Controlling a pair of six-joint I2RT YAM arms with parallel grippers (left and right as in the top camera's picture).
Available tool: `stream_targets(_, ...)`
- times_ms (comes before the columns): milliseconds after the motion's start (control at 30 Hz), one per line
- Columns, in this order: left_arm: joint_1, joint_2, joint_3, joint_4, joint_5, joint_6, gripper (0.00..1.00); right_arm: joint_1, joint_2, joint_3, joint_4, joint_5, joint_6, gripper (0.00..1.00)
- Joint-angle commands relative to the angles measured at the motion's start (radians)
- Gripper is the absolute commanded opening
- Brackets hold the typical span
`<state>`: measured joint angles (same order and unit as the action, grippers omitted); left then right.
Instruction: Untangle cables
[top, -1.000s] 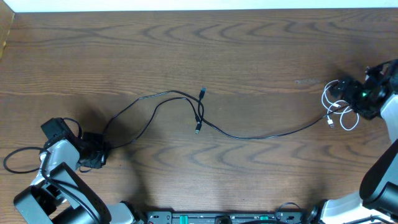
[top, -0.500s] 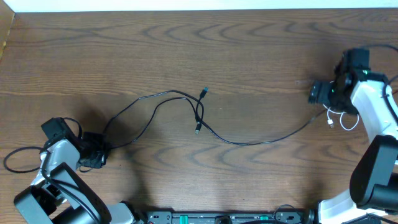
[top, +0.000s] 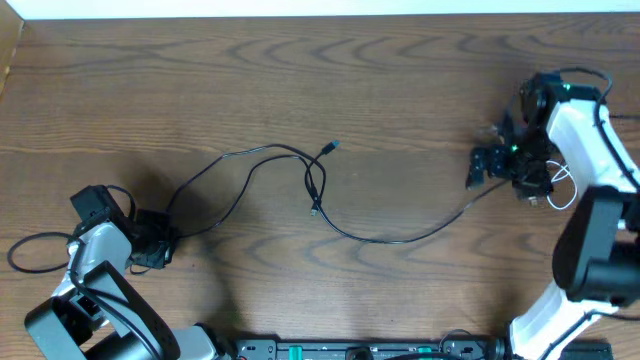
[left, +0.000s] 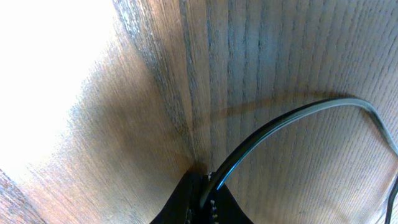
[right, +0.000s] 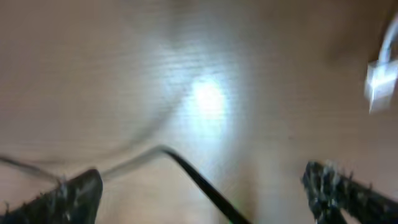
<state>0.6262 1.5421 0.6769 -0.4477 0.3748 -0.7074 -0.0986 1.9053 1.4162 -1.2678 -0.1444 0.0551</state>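
Hand on left (left: 204, 188) clenches black cable (left: 292, 116); right hand (right: 202, 185) gapes open near white cable (right: 378, 78).

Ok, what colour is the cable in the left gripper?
Black. The cable shows best in the left wrist view, pinched by the left gripper.

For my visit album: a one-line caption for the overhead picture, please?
Left end effector pinches a black cable looped across the wooden table; right end effector open near a white cable.
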Motion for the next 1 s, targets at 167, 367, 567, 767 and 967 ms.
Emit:
stream_targets(167, -0.006, 0.027, -0.019, -0.008, -0.055, -0.008, 0.07, -0.012, 0.088, 0.216, -0.121, -0.243, 0.082, 0.99)
stream_targets(367, -0.006, 0.027, -0.019, -0.008, -0.056, -0.008, 0.07, -0.012, 0.088, 0.263, -0.107, -0.634, 0.085, 0.99)
stream_targets(567, -0.006, 0.027, -0.019, -0.008, -0.055, -0.009, 0.08, -0.012, 0.088, 0.263, -0.115, -0.7, 0.419, 0.99)
stream_targets(767, -0.006, 0.027, -0.019, -0.008, -0.055, -0.009, 0.08, -0.005, 0.088, 0.263, -0.002, -0.683, 0.496, 0.99)
stream_targets(967, -0.006, 0.027, -0.019, -0.008, -0.055, -0.009, 0.07, 0.077, 0.088, 0.263, 0.049, -0.564, 0.392, 0.89)
